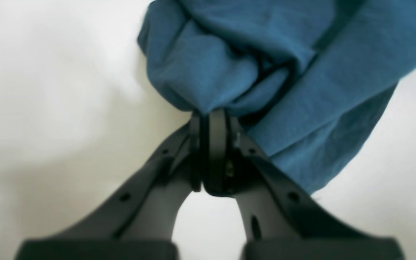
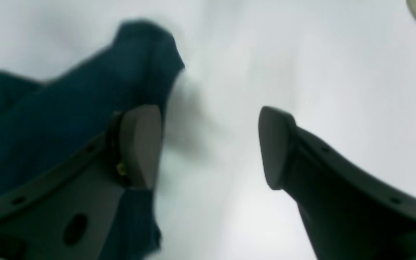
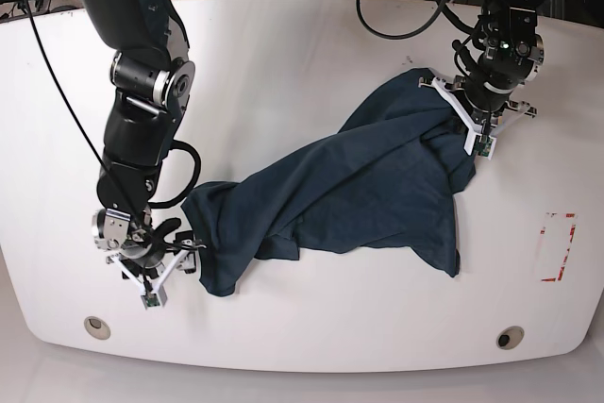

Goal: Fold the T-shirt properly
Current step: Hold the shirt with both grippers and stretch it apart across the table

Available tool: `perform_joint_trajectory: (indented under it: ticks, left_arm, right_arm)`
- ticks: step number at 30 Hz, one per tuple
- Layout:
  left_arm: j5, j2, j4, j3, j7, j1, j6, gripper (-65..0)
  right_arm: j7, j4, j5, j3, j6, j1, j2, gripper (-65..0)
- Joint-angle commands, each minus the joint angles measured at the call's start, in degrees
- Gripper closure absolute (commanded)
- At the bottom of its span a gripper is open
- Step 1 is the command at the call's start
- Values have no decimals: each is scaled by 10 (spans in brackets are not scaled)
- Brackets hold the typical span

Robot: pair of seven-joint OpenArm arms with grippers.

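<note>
**A:** Where is the T-shirt point(image 3: 359, 186) lying right now?

**B:** On the white worktop point(image 3: 283, 63), stretched in a crumpled band. Its long axis runs diagonally between my two arms, from the near corner by my right fingers point(image 3: 173, 250) up to the far corner at my left fingers point(image 3: 472, 120). It is bunched and wrinkled, not spread flat, so by my reckoning the fold is hardly begun.

**A:** What have your fingers got?

**B:** My left fingers point(image 1: 213, 121) are pressed together on a gathered pinch of the cloth; the fabric balloons out just beyond the tips. My right fingers point(image 2: 209, 144) stand well apart with bare worktop between them. The shirt point(image 2: 67, 119) lies beside and under one pad, and I am gripping nothing there.

**A:** Which arm is better placed?

**B:** Both sit at an end of the band. My right arm reaches steeply down, wrist low over the worktop, the loose shirt edge just beside it. My left wrist points down too, holding its corner.
</note>
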Motion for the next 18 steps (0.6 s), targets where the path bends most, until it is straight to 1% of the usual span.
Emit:
perform_joint_trajectory:
  ticks: [1,3,4,9,10,13,15,18]
  left_arm:
    - [0,-4,10,-6,-13,-4,1,-3]
    - [0,-4,10,-6,-13,-4,1,-3]
    - [0,-4,10,-6,-13,-4,1,-3]
    - [1,-4,10,-6,-13,-4,1,-3]
    - [1,-4,10,-6,-13,-4,1,-3]
    - [1,-4,9,-6,-13,-4,1,-3]
    - [0,-4,9,-6,-13,-4,1,-3]
    - [2,-4,9,-6,-13,-4,1,-3]
  right_arm:
    - [-39,75,53,9,32,-1,1,-400]
    - [-90,129,99,13,60,-32,1,-400]
    - [-111,154,122,13,68,-46,2,-400]
    - [-228,271,244,14,70,-117,3,-400]
    - [-242,285,264,14,70,-129,4,-400]
    - [-271,308,334,27,70,-157,7,-400]
    - [-275,307,359,40,70,-169,8,-400]
    - [-273,307,357,49,70,-183,6,-400]
